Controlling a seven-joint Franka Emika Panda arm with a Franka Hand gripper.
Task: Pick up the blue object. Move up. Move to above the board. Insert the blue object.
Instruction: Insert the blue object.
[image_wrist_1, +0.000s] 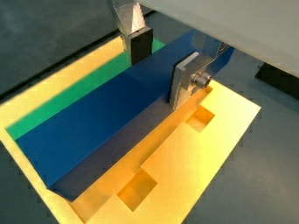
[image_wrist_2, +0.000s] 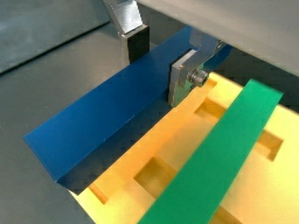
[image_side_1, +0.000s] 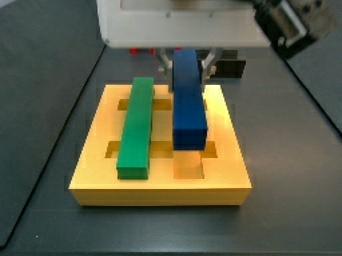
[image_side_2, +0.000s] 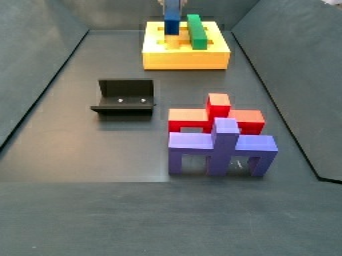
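Observation:
The blue object (image_wrist_1: 100, 122) is a long dark-blue bar held above a lengthwise groove of the yellow board (image_wrist_1: 222, 118). It shows in both wrist views (image_wrist_2: 100, 122) and both side views (image_side_1: 189, 105) (image_side_2: 171, 24). My gripper (image_wrist_1: 163, 66) straddles its far end, also in a wrist view (image_wrist_2: 160, 63). One silver finger (image_wrist_1: 184, 80) lies against the bar. The dark-padded finger (image_wrist_1: 140, 45) lies against its broad face. The jaws are closed about the bar. A green bar (image_side_1: 135, 125) lies in the neighbouring groove.
Square cut-outs (image_wrist_1: 138, 188) open in the board beside the blue bar. A small black box (image_side_1: 230, 68) sits just behind the board. The dark fixture (image_side_2: 124, 98) and a red and purple block stack (image_side_2: 218, 135) stand nearer the front, apart from the board (image_side_2: 187, 58).

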